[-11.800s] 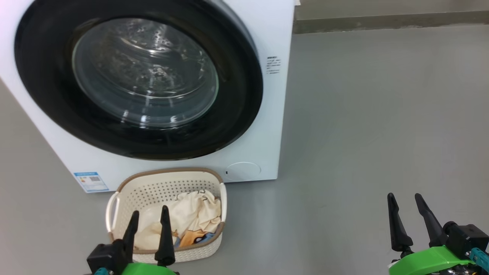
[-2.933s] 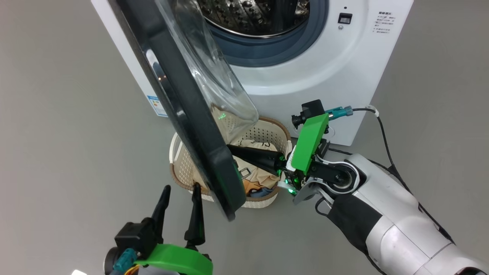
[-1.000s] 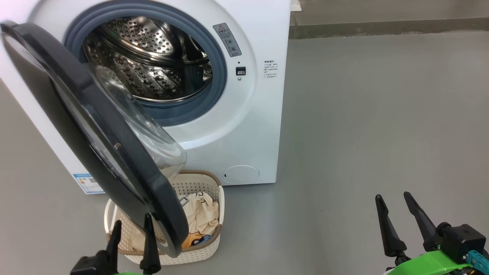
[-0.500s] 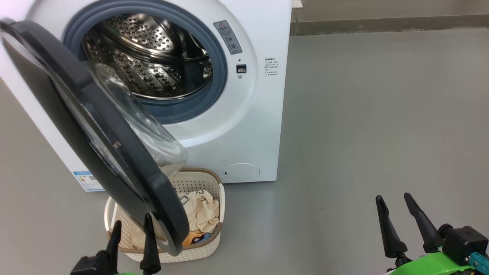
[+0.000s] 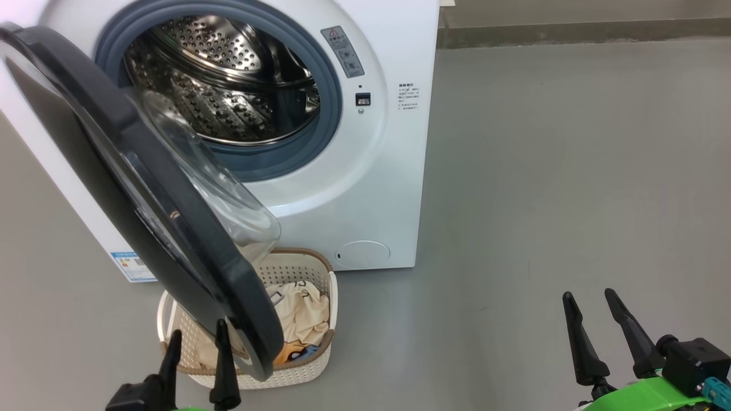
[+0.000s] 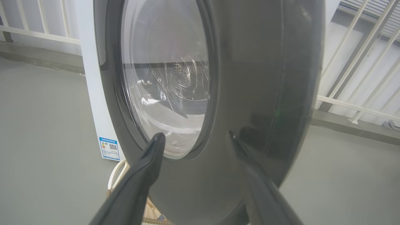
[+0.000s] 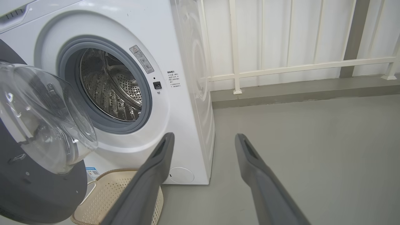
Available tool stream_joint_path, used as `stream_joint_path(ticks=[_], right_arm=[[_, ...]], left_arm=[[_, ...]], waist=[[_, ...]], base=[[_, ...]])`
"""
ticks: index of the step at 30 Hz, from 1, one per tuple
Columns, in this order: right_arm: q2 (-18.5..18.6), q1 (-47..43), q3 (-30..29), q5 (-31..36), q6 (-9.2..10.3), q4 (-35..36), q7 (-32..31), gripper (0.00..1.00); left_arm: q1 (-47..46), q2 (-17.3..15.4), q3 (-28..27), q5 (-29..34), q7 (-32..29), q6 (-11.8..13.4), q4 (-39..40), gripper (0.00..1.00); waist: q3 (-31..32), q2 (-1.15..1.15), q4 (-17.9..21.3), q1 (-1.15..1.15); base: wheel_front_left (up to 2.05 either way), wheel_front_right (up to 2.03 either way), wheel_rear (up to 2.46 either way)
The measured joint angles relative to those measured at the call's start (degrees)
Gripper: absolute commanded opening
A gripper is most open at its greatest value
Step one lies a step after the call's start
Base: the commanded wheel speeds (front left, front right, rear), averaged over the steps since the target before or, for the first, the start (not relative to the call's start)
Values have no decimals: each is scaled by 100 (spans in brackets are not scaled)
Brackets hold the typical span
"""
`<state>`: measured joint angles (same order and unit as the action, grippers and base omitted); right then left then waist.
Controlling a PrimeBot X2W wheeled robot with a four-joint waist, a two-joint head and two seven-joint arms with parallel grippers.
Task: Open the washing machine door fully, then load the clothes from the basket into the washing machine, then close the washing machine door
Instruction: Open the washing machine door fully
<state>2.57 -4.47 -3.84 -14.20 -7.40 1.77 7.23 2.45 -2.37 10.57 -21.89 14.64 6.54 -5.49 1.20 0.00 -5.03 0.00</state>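
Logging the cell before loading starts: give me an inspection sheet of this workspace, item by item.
surface: smooth grey floor.
washing machine: white front-loader; the drum shows bare steel.
washing machine door: swung partly open, overhanging the basket.
basket: on the floor before the machine, partly hidden by the door.
clothes: cream and blue pieces in the basket.
clutter: nothing seen.
grippers: left gripper open, empty, facing the door's outer face; right gripper open, empty.
cables: teal connector at the right wrist.
surroundings: white railing, low kerb.
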Motion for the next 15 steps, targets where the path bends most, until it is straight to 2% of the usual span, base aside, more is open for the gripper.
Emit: stream_joint_path(ticks=[15], right_arm=[[-2,0,0,1,0,-1,1,100]], left_arm=[[1,0,10,0,0,21,0,100]], waist=[[-11,0,-38,0]], base=[[0,0,0]])
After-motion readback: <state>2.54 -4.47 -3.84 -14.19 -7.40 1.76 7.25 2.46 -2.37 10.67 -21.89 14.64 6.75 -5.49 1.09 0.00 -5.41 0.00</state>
